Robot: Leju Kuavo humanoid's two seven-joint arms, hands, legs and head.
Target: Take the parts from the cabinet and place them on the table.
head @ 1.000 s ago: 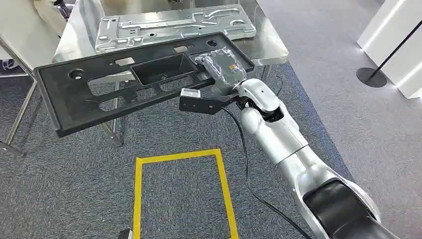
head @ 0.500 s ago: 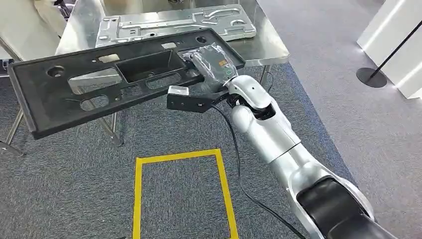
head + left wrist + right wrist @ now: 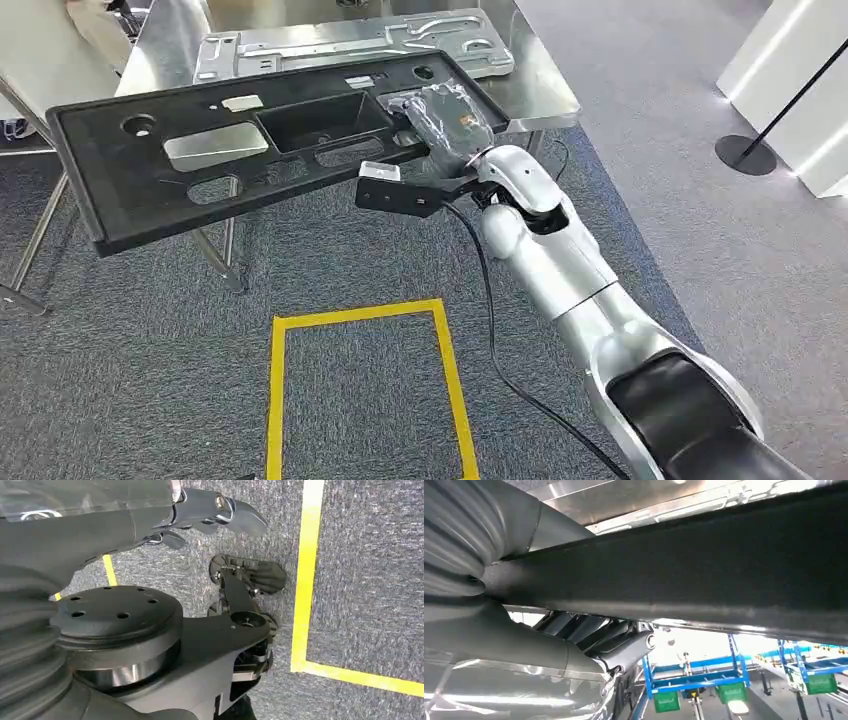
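My right hand (image 3: 440, 120), wrapped in clear plastic, grips the right end of a long black plastic panel (image 3: 200, 190) with several cut-outs. The panel is held about level, its far edge over the front of the steel table (image 3: 545, 95) and its left end out over the carpet. A grey stamped metal plate (image 3: 350, 45) lies flat on the table behind it. In the right wrist view the black panel (image 3: 704, 575) runs across above my right hand's fingers (image 3: 589, 635). My left hand (image 3: 210, 510) hangs over the carpet, fingers apart and holding nothing.
A yellow tape rectangle (image 3: 360, 380) marks the grey carpet in front of me. A second table (image 3: 40, 60) stands at the left. At the right are a black post base (image 3: 745, 155) and a white wall panel (image 3: 790, 80).
My right hand swung the black panel left, then back right. It now sits higher than a second ago.
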